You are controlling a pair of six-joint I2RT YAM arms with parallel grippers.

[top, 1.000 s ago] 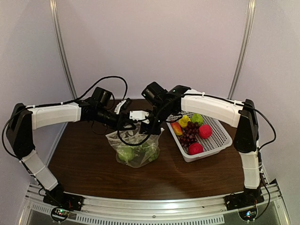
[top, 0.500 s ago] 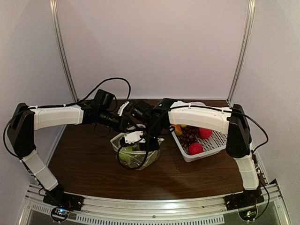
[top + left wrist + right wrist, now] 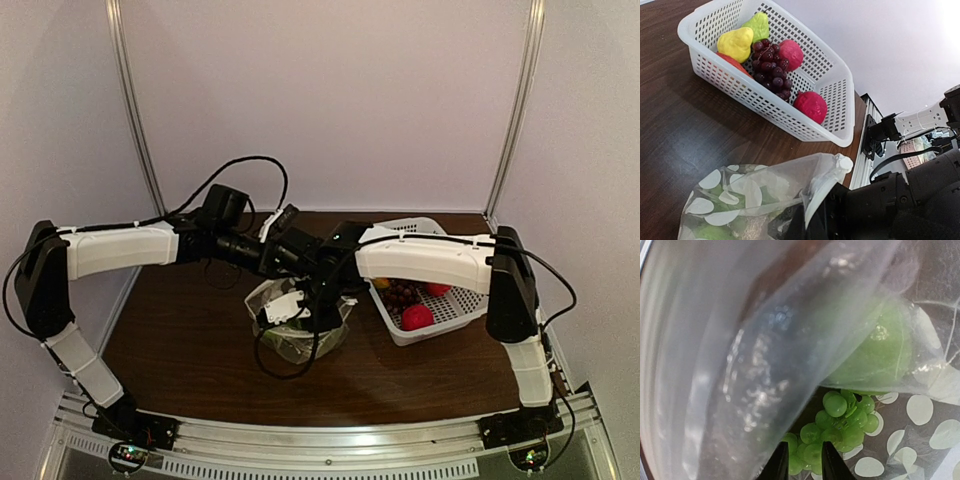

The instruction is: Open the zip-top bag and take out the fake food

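Observation:
The zip-top bag (image 3: 297, 330), clear with white dots, stands on the table's middle. My left gripper (image 3: 812, 210) is shut on its zip-top rim and holds the mouth up and open. My right gripper (image 3: 802, 462) is deep inside the bag (image 3: 920, 410). Its fingertips (image 3: 827, 465) stand a narrow gap apart, at a green grape bunch (image 3: 842, 422). A green round fruit (image 3: 880, 352) lies behind a fold of plastic. The other fake food lies in the basket: a yellow fruit (image 3: 735, 43), a green one (image 3: 757, 26), purple grapes (image 3: 771, 67) and three red fruits (image 3: 810, 106).
The white perforated basket (image 3: 462, 295) stands right of the bag, but above it in the left wrist view (image 3: 840, 135). The right forearm (image 3: 420, 262) crosses over the basket's far part. Both arms meet above the bag. The table's front rail runs along the near edge.
My right gripper has come from above the bag's mouth down into the bag, to the green grapes. The left gripper has kept hold of the rim. The bag has sagged lower.

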